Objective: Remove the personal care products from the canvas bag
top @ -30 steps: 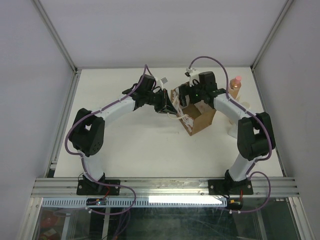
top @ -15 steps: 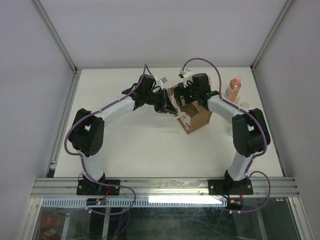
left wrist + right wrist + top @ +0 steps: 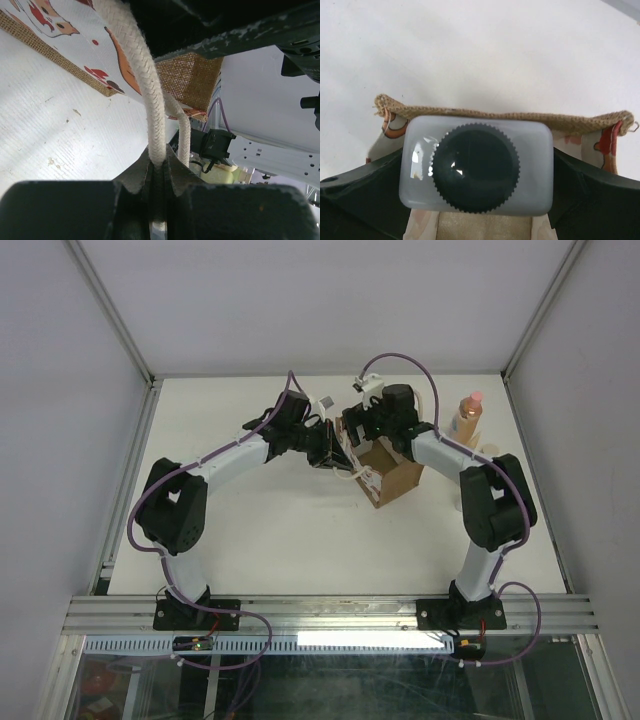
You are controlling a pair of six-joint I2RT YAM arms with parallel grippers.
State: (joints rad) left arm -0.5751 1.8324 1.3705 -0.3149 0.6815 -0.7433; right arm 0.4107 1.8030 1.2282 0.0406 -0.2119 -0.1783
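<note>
Canvas bag [image 3: 520,116]: coarse woven cloth.
Loop handle [image 3: 145,75]: braided rope.
White bottle [image 3: 420,150]: glossy plastic, ribbed dark cap [image 3: 476,167].

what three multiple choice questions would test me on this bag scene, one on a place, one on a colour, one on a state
1. Where is the peach-orange bottle relative to the canvas bag? A inside it; B on the table to its right; C under it.
2. What colour is the cap of the squarish bottle in the right gripper? A pink; B dark; C green.
3. The left gripper is: A open; B shut on a bottle; C shut on the rope handle.

Answers:
1 B, the top view shows it upright outside the bag.
2 B, the right wrist view shows a dark ribbed cap on a white body.
3 C, the cream rope is pinched between its fingers.
</note>
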